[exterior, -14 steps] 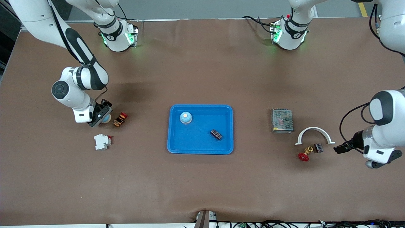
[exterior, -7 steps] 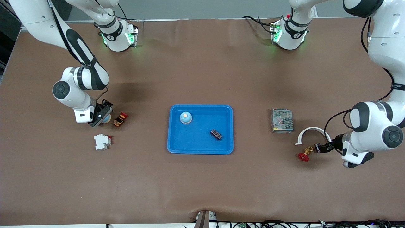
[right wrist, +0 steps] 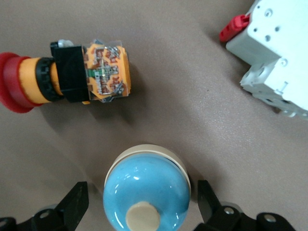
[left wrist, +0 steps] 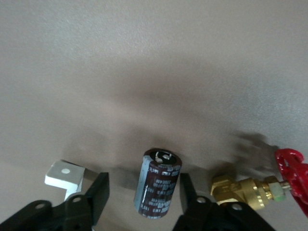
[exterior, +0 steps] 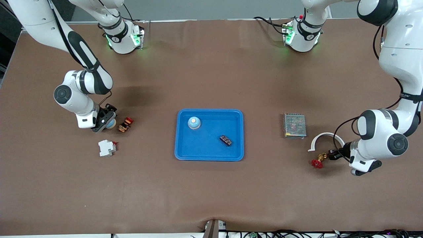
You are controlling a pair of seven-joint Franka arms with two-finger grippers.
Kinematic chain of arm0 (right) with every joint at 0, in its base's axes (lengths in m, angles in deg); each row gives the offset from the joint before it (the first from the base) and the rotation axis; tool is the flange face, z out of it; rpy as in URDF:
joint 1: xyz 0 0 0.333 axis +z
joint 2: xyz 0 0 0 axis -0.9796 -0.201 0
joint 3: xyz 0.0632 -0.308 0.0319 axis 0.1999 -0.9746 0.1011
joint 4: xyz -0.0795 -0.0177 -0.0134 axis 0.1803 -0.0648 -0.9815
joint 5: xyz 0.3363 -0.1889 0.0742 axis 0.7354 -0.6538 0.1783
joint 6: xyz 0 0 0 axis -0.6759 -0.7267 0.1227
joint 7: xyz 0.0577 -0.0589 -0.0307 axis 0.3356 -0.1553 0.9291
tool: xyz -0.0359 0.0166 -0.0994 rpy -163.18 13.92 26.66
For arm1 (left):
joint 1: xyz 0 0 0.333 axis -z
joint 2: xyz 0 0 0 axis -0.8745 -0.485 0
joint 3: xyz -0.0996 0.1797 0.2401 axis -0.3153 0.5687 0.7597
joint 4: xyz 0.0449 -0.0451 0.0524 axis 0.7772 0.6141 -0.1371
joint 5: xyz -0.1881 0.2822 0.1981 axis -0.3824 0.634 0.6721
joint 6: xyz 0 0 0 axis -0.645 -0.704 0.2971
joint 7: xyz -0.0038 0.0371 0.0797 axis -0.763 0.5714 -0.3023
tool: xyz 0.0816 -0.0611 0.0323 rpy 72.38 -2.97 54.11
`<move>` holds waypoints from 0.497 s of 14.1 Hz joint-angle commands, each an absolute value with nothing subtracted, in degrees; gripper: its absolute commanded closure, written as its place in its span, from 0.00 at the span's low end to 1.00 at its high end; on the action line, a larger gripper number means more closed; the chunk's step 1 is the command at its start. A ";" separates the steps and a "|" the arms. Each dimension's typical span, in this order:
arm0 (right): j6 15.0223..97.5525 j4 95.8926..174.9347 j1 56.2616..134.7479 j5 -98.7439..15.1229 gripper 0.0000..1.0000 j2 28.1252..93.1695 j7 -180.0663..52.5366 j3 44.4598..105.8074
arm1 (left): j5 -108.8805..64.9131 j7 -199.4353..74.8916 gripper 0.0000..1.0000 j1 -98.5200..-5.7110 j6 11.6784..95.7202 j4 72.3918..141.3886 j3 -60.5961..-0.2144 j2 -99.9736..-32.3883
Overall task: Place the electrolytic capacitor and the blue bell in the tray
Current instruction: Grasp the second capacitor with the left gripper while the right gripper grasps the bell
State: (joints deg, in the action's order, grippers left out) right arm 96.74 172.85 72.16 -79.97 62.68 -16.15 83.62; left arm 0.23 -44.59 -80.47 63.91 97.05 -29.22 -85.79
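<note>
Tabletop covered by one matte brown sheet, lightly wrinkled, puckered at the edge nearest the front camera. Cables run along that edge. Grey floor strip at the robots' edge. Light even, overhead; soft shadows.

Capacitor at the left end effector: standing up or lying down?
Lying on its side: the capacitor shows its printed sleeve lengthwise on the table, between the left end effector fingers.

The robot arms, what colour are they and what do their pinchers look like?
Both arms are glossy white with rounded black joints and thin black cables looping along them. Their bases glow green. The left gripper and right gripper each have two black fingers with small screws.
</note>
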 commanded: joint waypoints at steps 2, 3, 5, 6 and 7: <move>97.81 173.50 70.76 -80.24 0.20 62.58 -15.27 84.71 | 1.95 -44.38 0.97 -80.41 64.42 97.53 -29.48 -85.21; 97.82 173.41 70.76 -80.15 0.24 62.49 -15.27 84.71 | 2.12 -44.38 1.00 -80.33 64.42 97.53 -29.48 -85.21; 97.73 173.24 70.85 -80.15 0.34 62.40 -15.36 84.71 | 2.21 -44.55 1.00 -80.15 63.72 97.44 -29.48 -84.07; 97.73 173.24 70.93 -80.15 0.43 62.40 -15.45 84.80 | 2.21 -44.64 1.00 -79.98 62.23 97.09 -29.74 -83.11; 97.64 173.24 70.94 -80.06 0.53 62.40 -15.45 84.80 | 2.21 -44.55 1.00 -79.89 60.91 96.65 -30.09 -82.49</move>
State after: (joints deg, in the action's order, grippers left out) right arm 97.50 172.70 72.07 -79.97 62.92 -16.14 83.65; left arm 0.84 -44.60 -80.30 63.57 96.56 -29.68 -85.25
